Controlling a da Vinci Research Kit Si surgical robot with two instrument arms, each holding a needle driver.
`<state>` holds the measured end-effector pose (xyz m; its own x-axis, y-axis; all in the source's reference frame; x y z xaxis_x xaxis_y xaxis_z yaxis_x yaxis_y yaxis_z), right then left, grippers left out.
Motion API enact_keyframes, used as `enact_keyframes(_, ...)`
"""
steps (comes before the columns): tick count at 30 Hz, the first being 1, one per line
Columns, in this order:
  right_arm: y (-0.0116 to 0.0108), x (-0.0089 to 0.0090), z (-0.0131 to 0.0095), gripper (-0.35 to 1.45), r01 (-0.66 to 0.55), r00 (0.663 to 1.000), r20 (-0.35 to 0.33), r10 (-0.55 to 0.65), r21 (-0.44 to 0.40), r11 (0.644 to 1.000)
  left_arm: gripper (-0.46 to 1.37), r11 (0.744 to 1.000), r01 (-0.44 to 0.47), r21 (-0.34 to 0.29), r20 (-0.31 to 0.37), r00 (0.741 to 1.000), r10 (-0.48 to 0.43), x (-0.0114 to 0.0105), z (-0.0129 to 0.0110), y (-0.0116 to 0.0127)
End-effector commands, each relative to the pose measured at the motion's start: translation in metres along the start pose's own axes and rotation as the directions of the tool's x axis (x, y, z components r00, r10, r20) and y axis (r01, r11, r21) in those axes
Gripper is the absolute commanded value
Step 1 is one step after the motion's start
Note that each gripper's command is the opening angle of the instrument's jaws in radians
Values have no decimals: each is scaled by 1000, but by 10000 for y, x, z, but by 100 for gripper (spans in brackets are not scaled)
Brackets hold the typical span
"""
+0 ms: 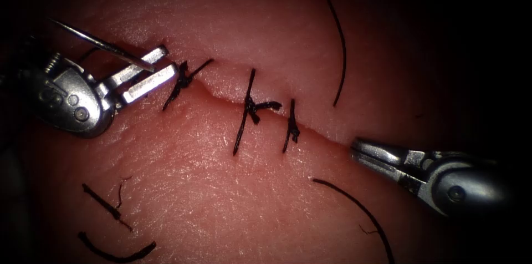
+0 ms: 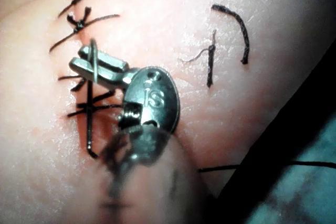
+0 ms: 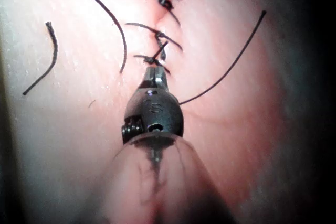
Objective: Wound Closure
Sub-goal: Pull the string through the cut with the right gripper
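Note:
My left tool [image 1: 170, 61] lies at the left end of the cut [image 1: 219, 95], shut on the curved needle [image 1: 100, 43] near one end. The needle slants up and to the left from the jaws, clear of the tissue [image 1: 221, 186]; it crosses the jaws of the left tool [image 2: 76, 60] as a thin needle [image 2: 93, 59]. At the cut's right end rests my right tool [image 1: 354, 147], shut and holding nothing; this right tool [image 3: 156, 71] sits just short of the nearest stitch [image 3: 157, 53]. At least four knotted stitches [image 1: 250, 107] cross the cut.
A long thread [image 1: 339, 42] curves down the tissue above the cut on the right. Another thread [image 1: 363, 208] arcs below the right tool. Cut ends of thread [image 1: 105, 206] lie on the lower left of the tissue, with a curved piece [image 1: 116, 254] below them.

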<state>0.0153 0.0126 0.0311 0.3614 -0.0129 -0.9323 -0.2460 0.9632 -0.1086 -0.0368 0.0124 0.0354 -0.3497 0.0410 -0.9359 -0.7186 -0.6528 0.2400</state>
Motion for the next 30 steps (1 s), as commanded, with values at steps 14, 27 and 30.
enact_keyframes(14,5,-10,-17,112,-289,957,-16,289,-2,957,-35,1000,-6,-16,-3,1000,6,0,0,0)
enact_keyframes(27,-11,-12,-9,112,-289,957,-31,290,15,957,-35,1000,-6,-16,-3,1000,6,0,-2,0)
enact_keyframes(30,-15,-11,-2,102,-287,957,-39,287,27,958,-35,1000,-6,-17,-4,1000,6,0,-3,0)
